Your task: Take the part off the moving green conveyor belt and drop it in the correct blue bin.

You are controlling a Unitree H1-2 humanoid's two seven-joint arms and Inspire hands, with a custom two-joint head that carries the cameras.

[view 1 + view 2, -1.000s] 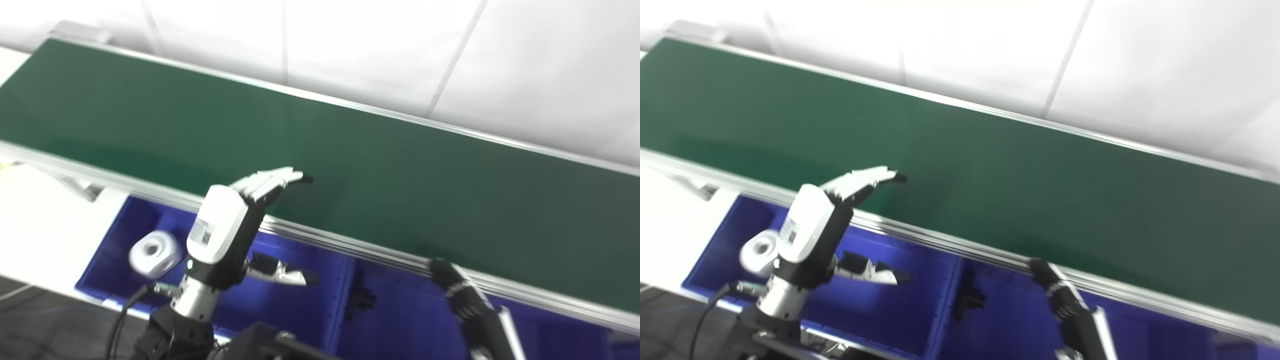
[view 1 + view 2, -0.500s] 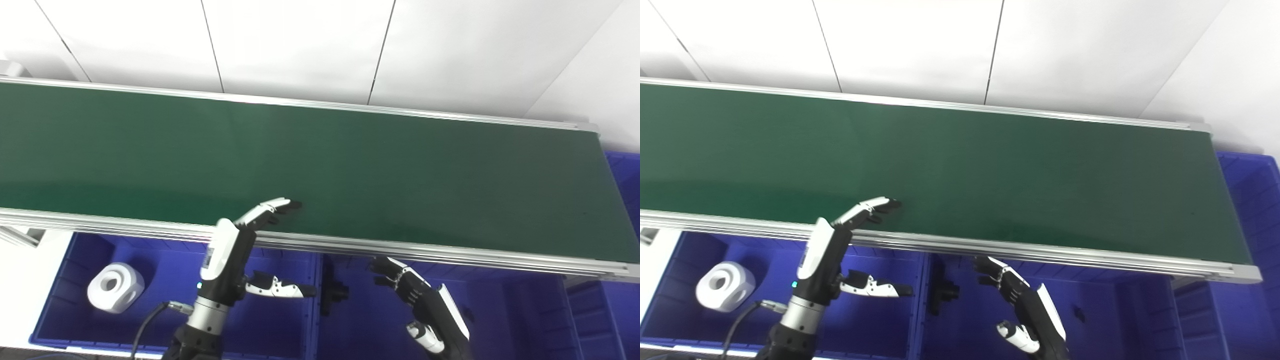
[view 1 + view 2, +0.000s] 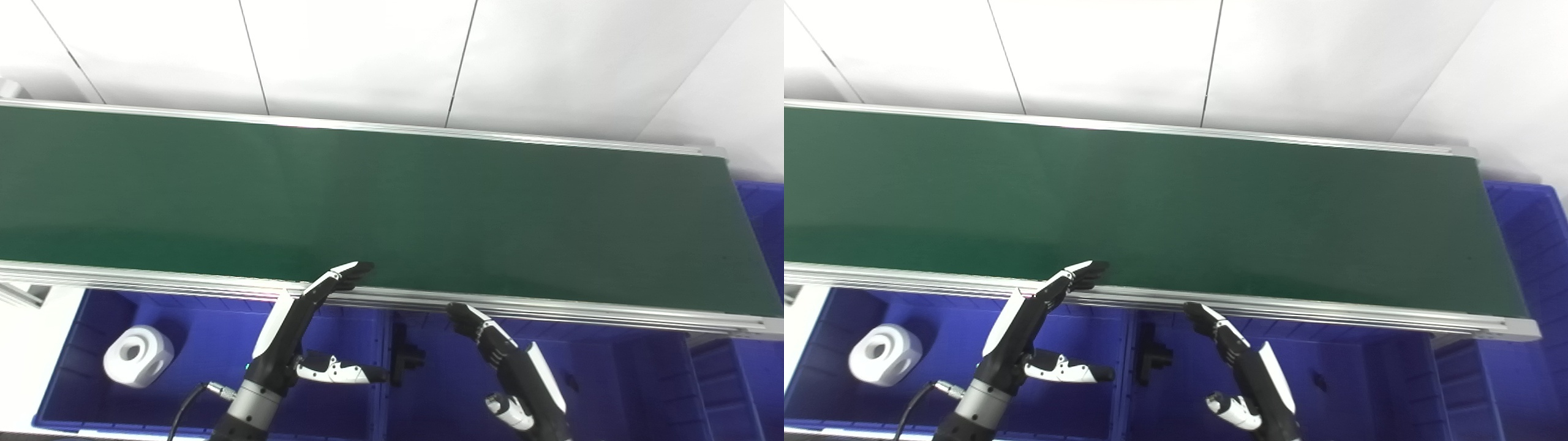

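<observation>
White wall panels with thin dark seams fill the background from ten to two o'clock. Below them the long dark green conveyor belt with silver aluminium rails runs from nine o'clock across to three, its surface bare of any part. Along the bottom, from seven to five o'clock, sits a row of deep blue plastic bins under the belt's near rail, and another blue bin edge shows at three o'clock beyond the belt's end. The black-and-white left hand rises at six o'clock, holding nothing, fingers stretched out straight and together with their tips at the belt's near rail, thumb spread wide toward three o'clock over the bin. The black-and-white right hand stands at five o'clock over the bins, empty, fingers extended and slightly curved, thumb apart. A white blocky part with a round hole lies in the leftmost bin at seven o'clock. A small black part rests by the bin divider at six o'clock.
</observation>
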